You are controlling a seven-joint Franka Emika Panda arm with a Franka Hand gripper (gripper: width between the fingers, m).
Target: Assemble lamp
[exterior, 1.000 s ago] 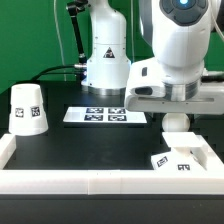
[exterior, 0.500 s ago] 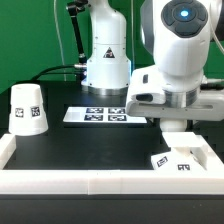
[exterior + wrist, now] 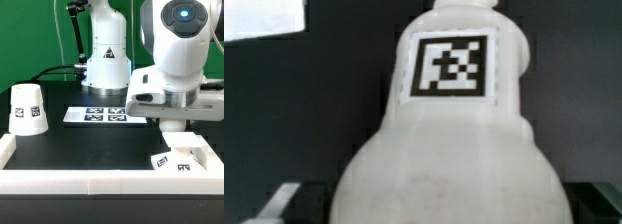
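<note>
White robot arm is over the exterior view's right side of the black table (image 3: 90, 145). Its gripper (image 3: 176, 124) points down at a slant and is clamped on the round white plastic ball bulb (image 3: 178, 128). Only the bulb's rounded lower part shows under the hand.

The bulb lies on the table behind the low square white plastic base (image 3: 180, 158). I can't tell whether the two are touching or just apart. The base sits in the near corner on the exterior view's right, close to the white raised rim (image 3: 80, 180) around the table. Black-and-white tags show on the base's top and front.

In the wrist view the bulb (image 3: 446, 150) fills the frame, with a wide smooth body narrowing to a neck that carries a square tag (image 3: 452, 62). A sliver of grey finger (image 3: 274, 198) shows on each side of the wide body; contact there is blurred.

The tapered white plastic cup-like shade (image 3: 27, 108) stands on its wide end, narrow end up, far off on the exterior view's left. It has tags on its side and is well apart from the gripper.

The marker board (image 3: 105, 115) lies flat mid-table, between the shade and the arm.
</note>
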